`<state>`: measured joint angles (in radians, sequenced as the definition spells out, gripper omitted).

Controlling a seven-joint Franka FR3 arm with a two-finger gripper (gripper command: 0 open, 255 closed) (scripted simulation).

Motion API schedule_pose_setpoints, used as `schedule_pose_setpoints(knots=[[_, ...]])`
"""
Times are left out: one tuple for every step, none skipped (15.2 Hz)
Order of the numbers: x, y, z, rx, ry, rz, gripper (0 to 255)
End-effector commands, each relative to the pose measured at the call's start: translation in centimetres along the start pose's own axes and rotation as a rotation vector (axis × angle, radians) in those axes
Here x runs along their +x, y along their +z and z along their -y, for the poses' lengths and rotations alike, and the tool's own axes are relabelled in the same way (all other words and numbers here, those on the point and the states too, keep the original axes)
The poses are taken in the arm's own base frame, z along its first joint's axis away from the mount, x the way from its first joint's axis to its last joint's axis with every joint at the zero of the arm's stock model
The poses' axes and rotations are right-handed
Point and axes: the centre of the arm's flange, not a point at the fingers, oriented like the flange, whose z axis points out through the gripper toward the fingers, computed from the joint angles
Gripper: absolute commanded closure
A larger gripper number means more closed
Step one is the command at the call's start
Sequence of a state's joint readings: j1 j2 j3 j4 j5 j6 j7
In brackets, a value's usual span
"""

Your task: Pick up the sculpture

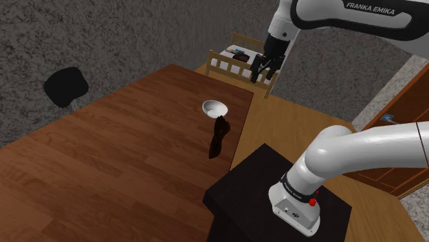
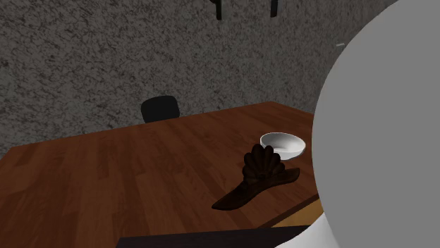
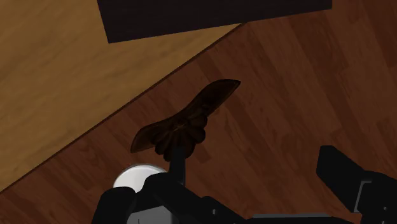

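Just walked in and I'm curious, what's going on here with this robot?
A white robot arm hangs its black gripper, open and empty, high above the wooden table. The dark brown sculpture it is meant to pick up sits untouched near the table's edge, beside a white bowl.

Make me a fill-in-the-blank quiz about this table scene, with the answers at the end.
1. Next to the dark brown sculpture on the wooden table sits a white ____.
2. The hand hovers above the table, its fingers ____ and holding nothing.
3. The chair beyond the table is coloured ____.
Missing words: bowl; open; black.
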<state>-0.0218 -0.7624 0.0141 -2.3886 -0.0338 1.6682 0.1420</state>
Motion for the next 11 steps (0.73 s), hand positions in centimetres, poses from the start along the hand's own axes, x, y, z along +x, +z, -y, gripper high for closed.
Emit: schedule_pose_setpoints(knots=[[0.0, 0.0, 0.0, 0.0, 0.0, 0.0, 0], [0.4, 1.2, 0.3, -0.006, 0.026, -0.006, 0], [0.8, 2.4, 0.6, -0.012, 0.051, -0.011, 0], [1.3, 3.6, 0.8, -0.018, 0.077, -0.017, 0], [1.7, 4.8, 1.1, -0.025, 0.102, -0.023, 0], [2.2, 6.0, 1.3, -0.031, 0.128, -0.028, 0], [2.7, 7.2, 1.5, -0.037, 0.153, -0.034, 0], [3.2, 8.4, 1.7, -0.043, 0.179, -0.04, 0], [3.7, 9.6, 1.9, -0.049, 0.204, -0.045, 0], [4.2, 10.8, 2.0, -0.055, 0.23, -0.051, 0], [4.7, 12.0, 2.1, -0.062, 0.255, -0.057, 0]])
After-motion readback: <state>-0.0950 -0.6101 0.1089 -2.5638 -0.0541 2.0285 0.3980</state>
